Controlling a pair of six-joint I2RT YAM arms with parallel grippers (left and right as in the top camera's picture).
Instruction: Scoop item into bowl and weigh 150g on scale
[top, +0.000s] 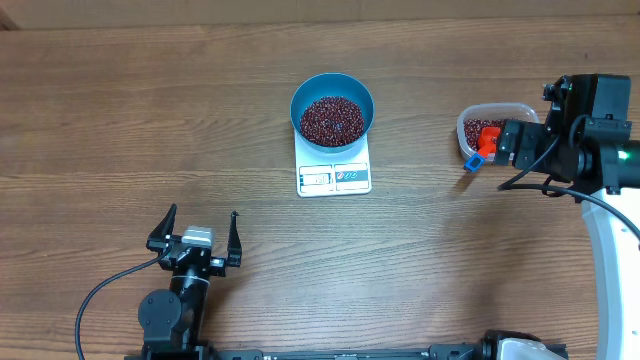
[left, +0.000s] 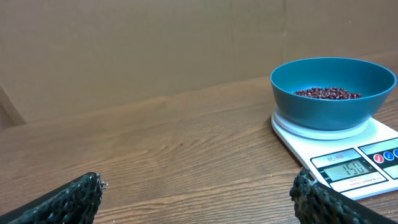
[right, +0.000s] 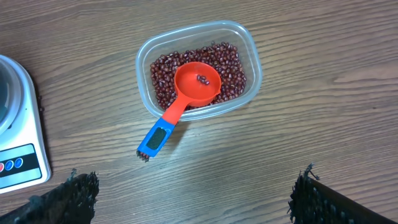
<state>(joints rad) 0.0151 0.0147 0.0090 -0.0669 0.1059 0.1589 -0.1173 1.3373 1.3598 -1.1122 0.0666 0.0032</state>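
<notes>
Sitting on the white scale (top: 334, 178), the blue bowl (top: 303, 92) holds maroon beans (top: 333, 118) (the display reads 150). Left gripper (top: 203, 216) and right gripper (right: 194, 193) both gape wide, empty — the right above the tub (right: 252, 62) — red scoop (right: 196, 84) inside.

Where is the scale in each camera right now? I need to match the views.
Overhead: scale at centre, under the blue bowl.
Left wrist: scale at right edge, blue bowl on it, display nearest.
Right wrist: scale corner only, at left edge.
Shared landmark: the scale's button panel, seen in all three.
</notes>
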